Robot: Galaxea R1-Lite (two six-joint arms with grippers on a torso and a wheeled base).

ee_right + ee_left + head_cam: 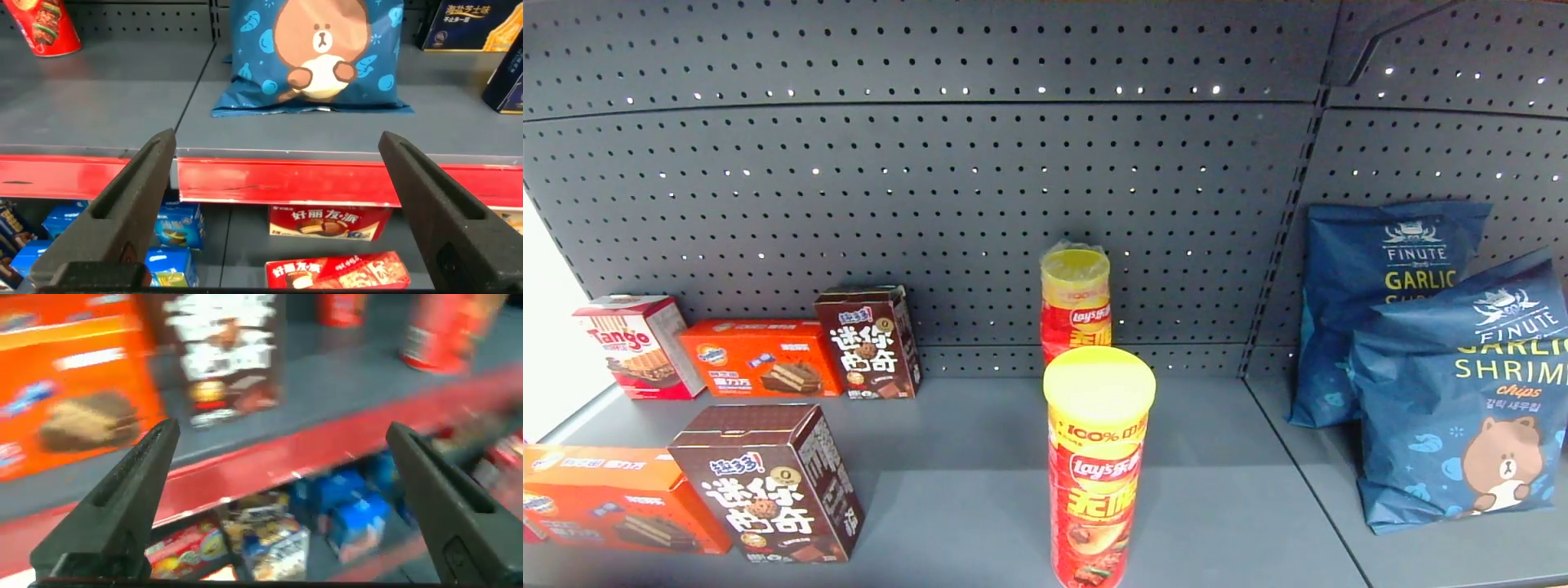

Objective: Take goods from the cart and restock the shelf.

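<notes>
Now your left pincer (282, 434) and right pincer (276, 143) both gape empty before the shelf (980, 482); chip can (1098, 465) stands at its front, likely light, stiff, slick; grip mid-body; blue bag (310, 57) probably crushes easily.

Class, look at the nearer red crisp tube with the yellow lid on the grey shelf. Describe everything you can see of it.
The tall red cylindrical crisp tube stands upright near the front of the grey metal shelf, about mid-width. A flat yellow plastic-looking lid closes its top; the glossy red wall carries yellow lettering and a food picture low down. It looks undented. Only the shelf beneath touches it; a matching red tube stands apart behind it.
</notes>
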